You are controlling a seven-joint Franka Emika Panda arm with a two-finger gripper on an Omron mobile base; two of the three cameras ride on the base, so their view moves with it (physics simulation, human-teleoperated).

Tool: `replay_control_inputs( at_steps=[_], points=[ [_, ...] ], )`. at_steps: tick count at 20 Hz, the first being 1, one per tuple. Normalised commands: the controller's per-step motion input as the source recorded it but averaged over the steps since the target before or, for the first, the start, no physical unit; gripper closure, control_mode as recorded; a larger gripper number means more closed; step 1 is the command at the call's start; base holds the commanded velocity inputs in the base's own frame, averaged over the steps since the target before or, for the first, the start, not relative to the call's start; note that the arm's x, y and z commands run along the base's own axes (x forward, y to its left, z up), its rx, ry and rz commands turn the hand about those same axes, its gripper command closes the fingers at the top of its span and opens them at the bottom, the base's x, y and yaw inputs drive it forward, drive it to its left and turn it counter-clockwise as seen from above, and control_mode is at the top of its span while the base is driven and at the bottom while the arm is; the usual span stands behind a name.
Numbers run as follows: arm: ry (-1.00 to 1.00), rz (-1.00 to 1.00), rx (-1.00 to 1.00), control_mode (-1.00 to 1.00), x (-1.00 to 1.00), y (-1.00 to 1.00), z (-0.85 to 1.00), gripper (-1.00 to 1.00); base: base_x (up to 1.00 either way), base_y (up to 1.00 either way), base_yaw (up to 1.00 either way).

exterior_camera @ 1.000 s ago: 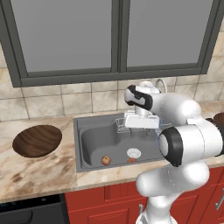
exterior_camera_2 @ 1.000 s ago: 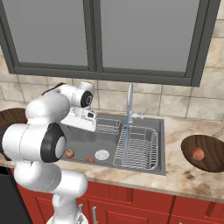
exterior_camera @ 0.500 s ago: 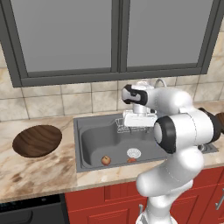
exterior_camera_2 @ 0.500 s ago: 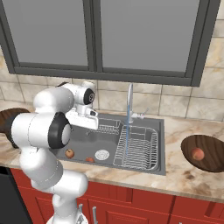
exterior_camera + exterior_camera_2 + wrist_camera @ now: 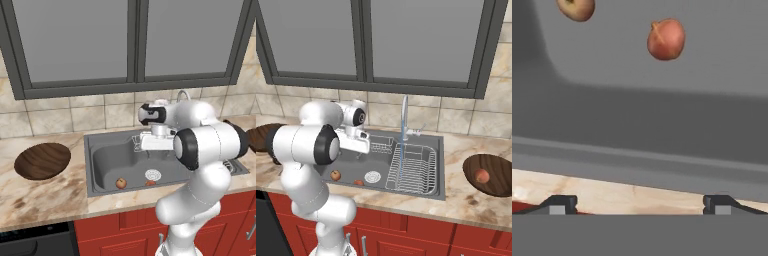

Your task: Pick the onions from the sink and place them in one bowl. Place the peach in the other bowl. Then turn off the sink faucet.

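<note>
Hovering over the sink (image 5: 100,170), the gripper (image 5: 639,202) is empty, with its jaws set wide; the fingertips (image 5: 562,204) stand far apart at the bottom of the hand view.

Step in hand, as I judge it: the next onion pick. An onion (image 5: 482,175) already lies in the right-hand bowl (image 5: 501,185), so that part looks done. The left-hand bowl (image 5: 42,161) holds nothing I can see.

The peach and one onion sit on the basin floor near the front wall: the peach left of the white drain (image 5: 153,175), the onion (image 5: 150,183) just beside the drain. They are apart, not touching. In the hand view the onion (image 5: 666,39) is well ahead of the fingers and off to one side.

Orientation: bulbs are nearly round, no marked long axis. The one in the hand view shows a small tip pointing toward the upper left of that view; true heading unclear.

Next move calls for lowering into the basin, centring over the bulb, then closing.

Faucet (image 5: 404,117) has water running; shut-off remains.
</note>
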Motion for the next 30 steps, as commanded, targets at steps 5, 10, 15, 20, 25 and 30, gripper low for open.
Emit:
replay_control_inputs(
  at_steps=[5,10,15,20,25,30],
  points=[
    [0.01,0.00,0.00,-1.00,0.26,0.00,-0.19,-1.00,0.00,0.00,0.00],
    [0.03,0.00,-0.02,-1.00,0.12,-0.01,-0.23,-1.00,0.00,0.00,0.00],
    [0.02,0.00,-0.02,-1.00,0.04,-0.03,-0.27,-1.00,0.00,0.00,0.00],
    [0.00,0.00,-0.01,-1.00,0.09,0.00,-0.21,-1.00,0.00,0.00,0.00],
    [0.00,0.00,0.00,-1.00,0.01,-0.03,-0.21,-1.00,0.00,0.00,0.00],
    [-0.04,0.00,0.00,-1.00,0.00,-0.06,-0.19,-1.00,0.00,0.00,0.00]
  ],
)
